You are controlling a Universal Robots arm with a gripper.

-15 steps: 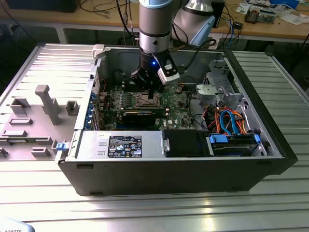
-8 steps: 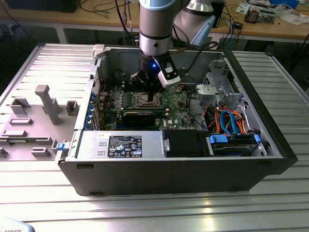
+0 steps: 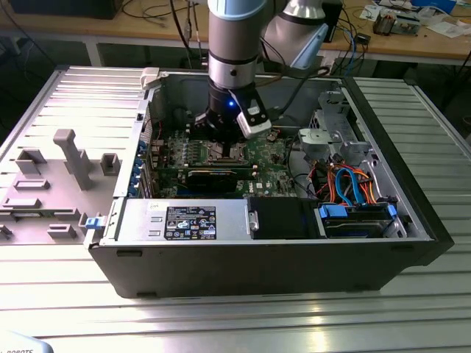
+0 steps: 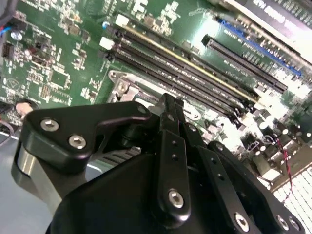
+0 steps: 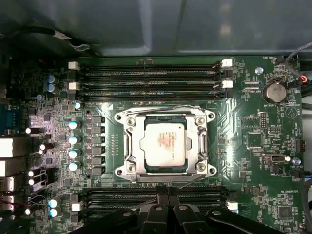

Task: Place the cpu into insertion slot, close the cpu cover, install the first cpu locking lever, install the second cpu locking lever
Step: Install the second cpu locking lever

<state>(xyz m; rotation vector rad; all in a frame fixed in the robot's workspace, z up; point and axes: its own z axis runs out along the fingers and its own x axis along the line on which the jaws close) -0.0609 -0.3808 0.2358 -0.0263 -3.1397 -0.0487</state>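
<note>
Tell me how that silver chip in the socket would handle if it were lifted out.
The chip looks thin, flat and rigid, so probably stiff and light. Its smooth metal top may be slippery. The metal frame lies over its edges, so it likely would not lift free while that stays down.

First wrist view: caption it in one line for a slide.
The cpu sits in the insertion slot under the closed cpu cover, with the gripper at the socket's edge.
</note>
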